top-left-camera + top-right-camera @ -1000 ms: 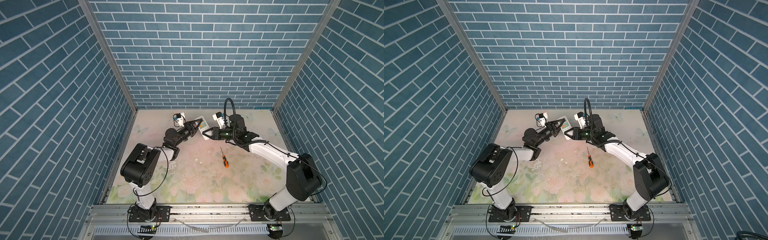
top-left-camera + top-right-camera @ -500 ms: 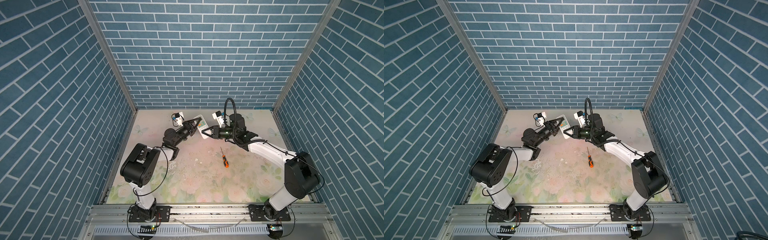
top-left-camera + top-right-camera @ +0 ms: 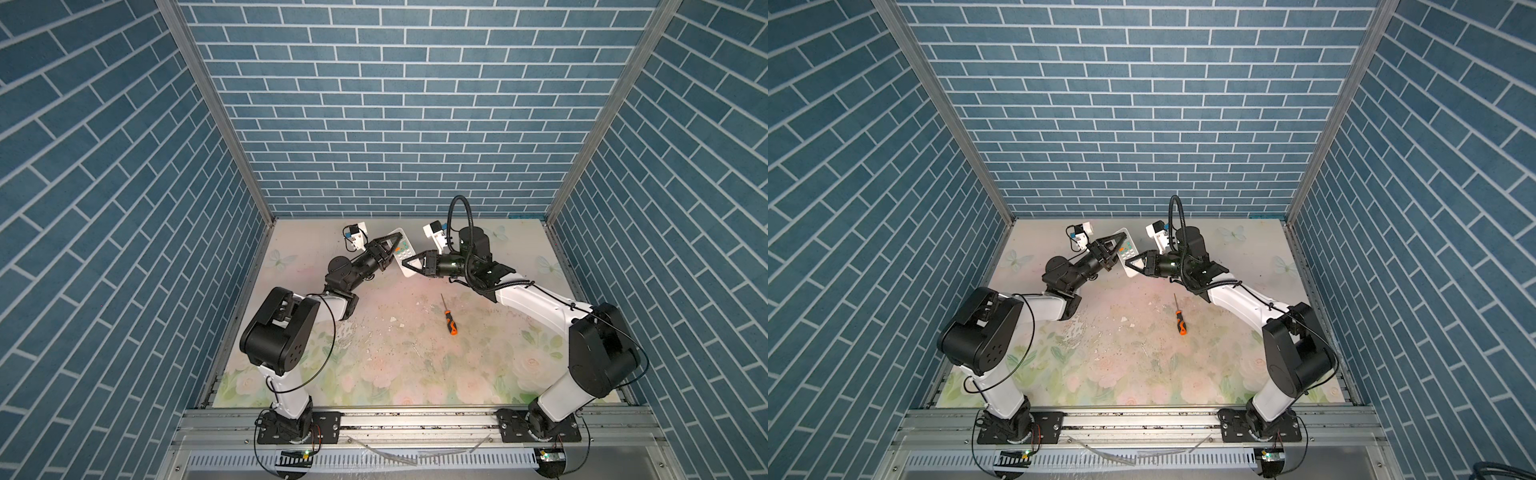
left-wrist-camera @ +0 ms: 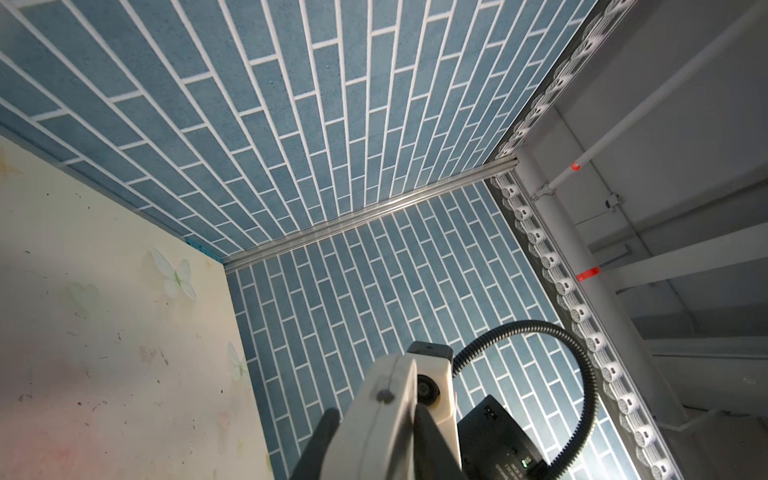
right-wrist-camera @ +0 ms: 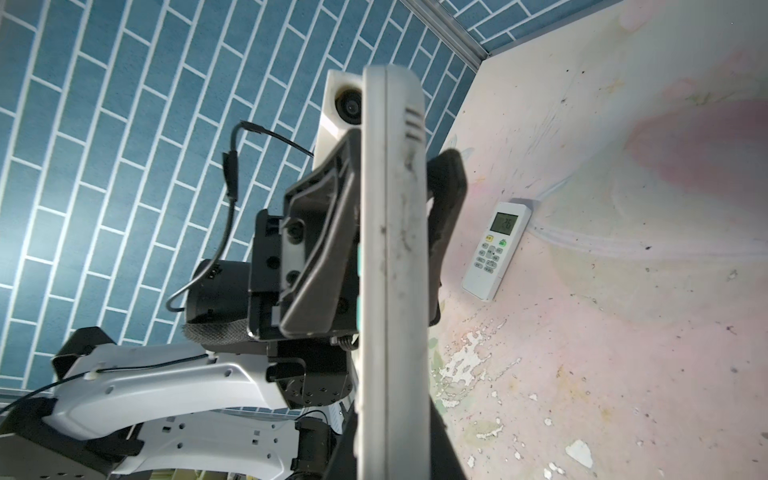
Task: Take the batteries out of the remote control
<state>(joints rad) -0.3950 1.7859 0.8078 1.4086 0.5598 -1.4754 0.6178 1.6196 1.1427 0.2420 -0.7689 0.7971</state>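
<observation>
Pink-and-green floral table (image 3: 415, 365) lies under both arms. The left arm (image 3: 291, 324) folds at its elbow and stretches toward the back wall. The right arm (image 3: 536, 303) leans in from the other side with its forearm low, meeting it near the back. Between them the white remote control (image 3: 402, 249) hangs aloft and tilted, its batteries hidden. The right gripper (image 3: 407, 262) is clamped on its lower end. The left gripper (image 3: 396, 246) straddles its upper half, fingers (image 5: 316, 249) at both faces; whether they press, I cannot tell. A second remote (image 5: 496, 249) lies flat on the table. An orange-handled screwdriver (image 3: 449, 318) lies well apart, nearer the front.
</observation>
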